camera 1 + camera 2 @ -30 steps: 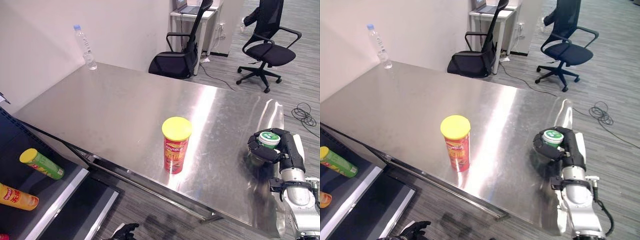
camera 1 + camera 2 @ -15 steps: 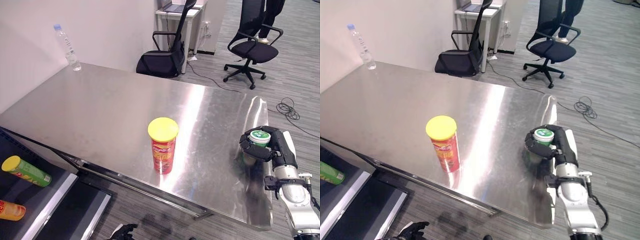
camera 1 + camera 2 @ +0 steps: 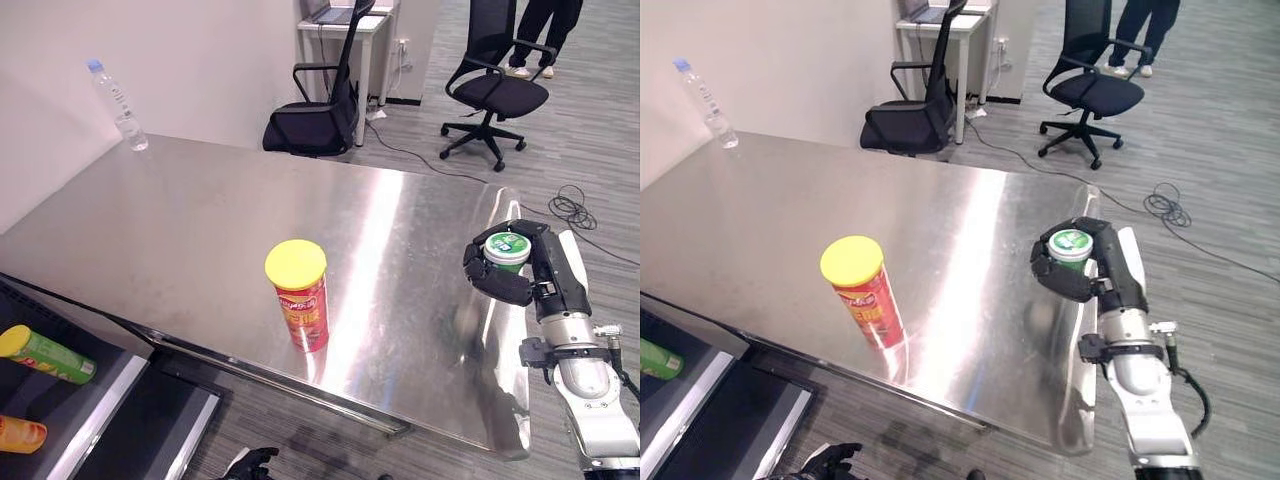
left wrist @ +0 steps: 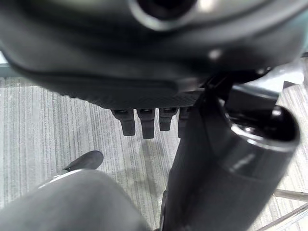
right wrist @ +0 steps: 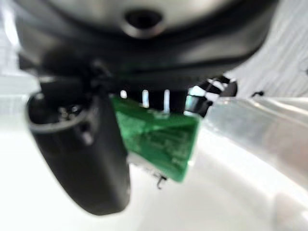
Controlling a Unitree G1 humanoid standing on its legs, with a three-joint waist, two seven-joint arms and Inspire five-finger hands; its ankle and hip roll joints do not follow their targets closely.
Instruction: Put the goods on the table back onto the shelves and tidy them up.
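The right hand (image 3: pixel 520 280) curls round a green, white-lidded tub (image 3: pixel 507 251), now lifted above the steel table's (image 3: pixel 200 220) right end. The red, yellow-lidded chip can (image 3: pixel 299 307) stays upright mid-table. The left hand (image 4: pixel 144 120) hangs open.

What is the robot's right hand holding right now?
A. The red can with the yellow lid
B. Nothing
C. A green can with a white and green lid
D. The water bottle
C: the right hand has its fingers curled round the green can, above the table near its right end.
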